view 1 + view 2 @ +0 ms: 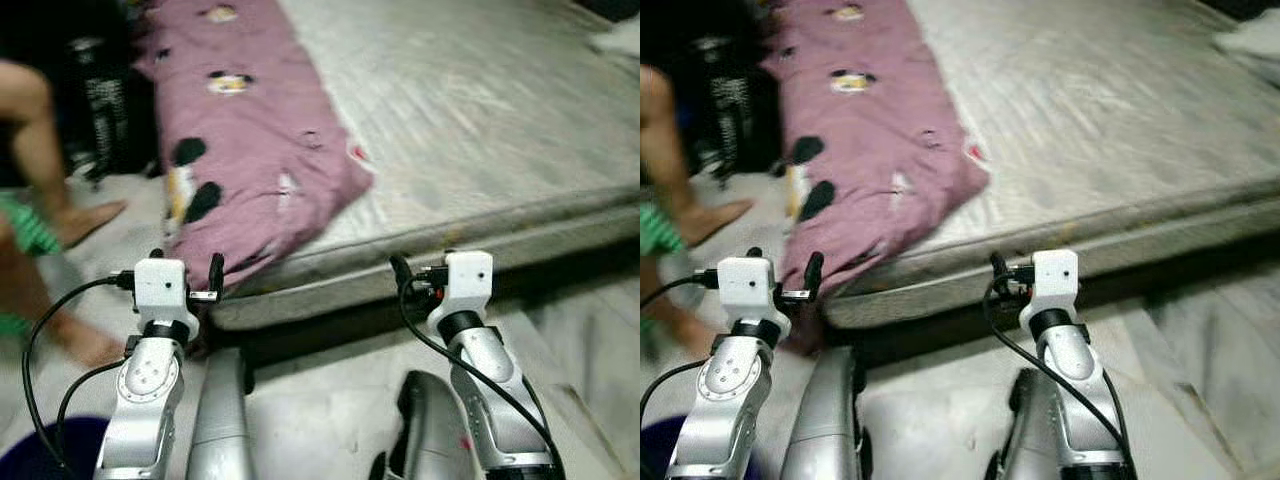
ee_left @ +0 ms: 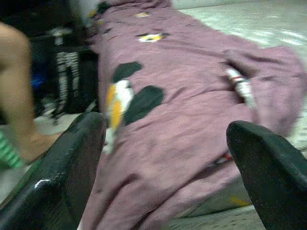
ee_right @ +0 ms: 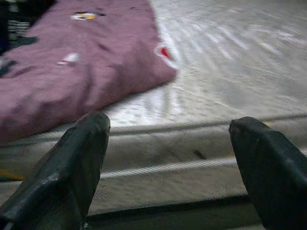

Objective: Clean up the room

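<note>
Purple blanket (image 1: 250, 130) with cartoon patches lies along the left side of the mattress (image 1: 480, 120), its near end spilling over the mattress edge toward the floor (image 1: 330, 400). Left tool (image 2: 163, 158) hangs just short of that draped end, fingers spread wide, nothing between them. Right tool (image 3: 168, 158) faces the bare mattress edge, also spread wide and empty. Off to the left, a person's bare legs (image 1: 40, 150) stand on the floor beside the bed.
</note>
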Robot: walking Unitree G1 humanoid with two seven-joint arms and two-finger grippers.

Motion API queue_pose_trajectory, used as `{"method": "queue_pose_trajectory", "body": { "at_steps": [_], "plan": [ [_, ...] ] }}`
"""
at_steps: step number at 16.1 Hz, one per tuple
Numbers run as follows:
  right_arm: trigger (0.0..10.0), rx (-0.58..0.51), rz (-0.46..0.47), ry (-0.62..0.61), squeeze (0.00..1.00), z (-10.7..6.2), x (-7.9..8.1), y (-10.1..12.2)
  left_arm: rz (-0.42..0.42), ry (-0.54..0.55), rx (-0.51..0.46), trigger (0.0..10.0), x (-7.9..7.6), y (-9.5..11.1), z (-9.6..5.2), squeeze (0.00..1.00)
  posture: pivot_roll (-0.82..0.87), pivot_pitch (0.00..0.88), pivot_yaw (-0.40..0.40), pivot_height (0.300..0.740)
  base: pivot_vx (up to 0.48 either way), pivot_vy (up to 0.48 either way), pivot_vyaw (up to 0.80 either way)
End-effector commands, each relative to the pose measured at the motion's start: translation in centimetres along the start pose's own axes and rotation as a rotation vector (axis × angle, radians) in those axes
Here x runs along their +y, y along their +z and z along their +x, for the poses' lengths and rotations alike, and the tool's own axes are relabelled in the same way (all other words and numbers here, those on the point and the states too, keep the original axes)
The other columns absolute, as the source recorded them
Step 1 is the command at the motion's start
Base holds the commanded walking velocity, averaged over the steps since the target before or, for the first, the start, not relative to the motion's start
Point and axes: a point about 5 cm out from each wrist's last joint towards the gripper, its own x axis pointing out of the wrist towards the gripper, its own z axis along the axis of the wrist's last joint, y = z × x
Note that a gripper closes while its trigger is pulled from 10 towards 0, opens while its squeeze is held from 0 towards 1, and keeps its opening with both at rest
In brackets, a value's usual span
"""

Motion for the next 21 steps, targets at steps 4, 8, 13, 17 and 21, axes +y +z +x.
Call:
{"method": "queue_pose_trajectory", "body": {
  "at_steps": [4, 8, 13, 17, 21],
  "plan": [
    [10.0, 0.016, 0.007, -0.002, 0.00, 0.18, 0.00, -0.22, -0.009, -0.006, 0.017, 10.0, -0.01, -0.29, 0.01, 0.00, 0.03, 0.064, -0.010, 0.524, 0.234, 0.000, 0.00],
    [10.0, 0.015, 0.003, 0.011, 0.00, 0.29, 0.11, -0.22, -0.011, -0.009, 0.020, 10.0, -0.09, -0.30, 0.07, 0.00, 0.03, 0.060, -0.011, 0.524, 0.397, 0.000, 0.00],
    [10.0, 0.015, -0.001, 0.021, 0.00, 0.42, 0.22, -0.26, -0.006, -0.007, 0.037, 10.0, -0.14, -0.50, 0.16, 0.00, 0.03, 0.055, -0.012, 0.524, 0.404, 0.000, 0.00],
    [10.0, 0.026, 0.000, 0.024, 0.00, 0.46, 0.16, -0.45, -0.006, -0.002, 0.031, 10.0, -0.17, -0.48, 0.26, 0.00, 0.03, 0.051, -0.013, 0.524, 0.085, 0.000, 0.00],
    [10.0, 0.030, -0.014, 0.028, 0.00, 0.57, 0.27, -0.48, -0.005, -0.001, 0.041, 10.0, -0.21, -0.57, 0.39, 0.00, 0.03, 0.054, -0.017, 0.524, 0.000, 0.000, 0.54]
  ]
}}
